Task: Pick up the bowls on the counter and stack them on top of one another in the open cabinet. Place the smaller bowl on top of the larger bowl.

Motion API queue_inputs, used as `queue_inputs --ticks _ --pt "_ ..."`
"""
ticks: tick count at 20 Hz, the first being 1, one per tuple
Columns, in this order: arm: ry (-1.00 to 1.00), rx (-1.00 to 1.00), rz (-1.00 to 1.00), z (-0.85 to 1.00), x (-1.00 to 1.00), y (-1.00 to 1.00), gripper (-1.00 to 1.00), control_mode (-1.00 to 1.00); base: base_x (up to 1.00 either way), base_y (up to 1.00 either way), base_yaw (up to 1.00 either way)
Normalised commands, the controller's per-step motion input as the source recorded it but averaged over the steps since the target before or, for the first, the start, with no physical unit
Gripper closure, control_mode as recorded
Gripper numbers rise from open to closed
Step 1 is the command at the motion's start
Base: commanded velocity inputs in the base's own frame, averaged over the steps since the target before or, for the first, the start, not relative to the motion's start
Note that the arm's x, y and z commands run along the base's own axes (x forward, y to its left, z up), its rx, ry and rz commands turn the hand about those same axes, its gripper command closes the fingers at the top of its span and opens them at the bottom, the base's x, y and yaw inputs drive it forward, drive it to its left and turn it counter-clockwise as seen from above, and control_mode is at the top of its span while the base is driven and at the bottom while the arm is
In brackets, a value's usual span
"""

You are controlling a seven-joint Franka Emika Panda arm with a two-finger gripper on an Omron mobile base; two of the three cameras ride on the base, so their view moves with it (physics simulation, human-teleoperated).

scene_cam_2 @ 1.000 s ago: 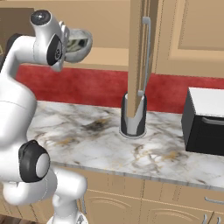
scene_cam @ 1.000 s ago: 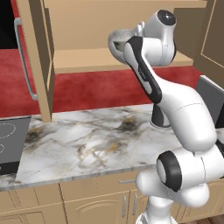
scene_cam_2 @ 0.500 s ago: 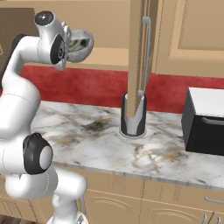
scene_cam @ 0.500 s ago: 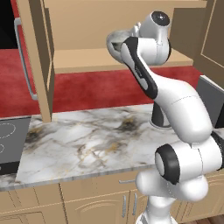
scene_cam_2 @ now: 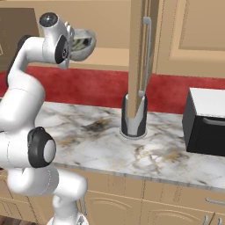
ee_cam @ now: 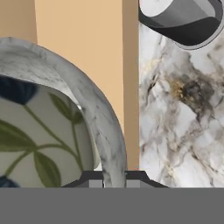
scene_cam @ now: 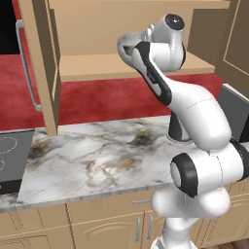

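Arm swung slightly; gripper (ee_cam: 113, 177) pinched on larger bowl (ee_cam: 57, 118) rim, above cabinet (scene_cam: 131, 65) shelf.

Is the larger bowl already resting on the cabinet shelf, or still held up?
Held up: the larger bowl hangs tilted above the shelf, its rim pinched in the shut gripper.

A red backsplash wall (scene_cam_2: 96, 85) is seen behind the worktop. Light wooden drawers (scene_cam: 102, 223) are set below, and a black cooktop (scene_cam: 9, 158) is fitted at left. A black appliance (scene_cam_2: 206, 123) is placed at right.
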Motion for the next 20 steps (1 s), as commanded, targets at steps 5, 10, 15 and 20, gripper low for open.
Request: queue_inputs --ticks 5,10,15,20 --pt "0.0 0.0 0.0 0.0 0.29 0.0 1.0 -1.0 0.0 0.0 0.0" --pt "0.0 0.0 0.0 0.0 0.26 0.0 1.0 -1.0 0.0 0.0 0.0" --pt "0.01 -0.01 0.0 0.0 0.27 0.0 1.0 -1.0 0.0 0.0 0.0" --pt "0.01 -0.02 0.0 -0.01 0.3 0.0 1.0 -1.0 0.0 0.0 0.0"
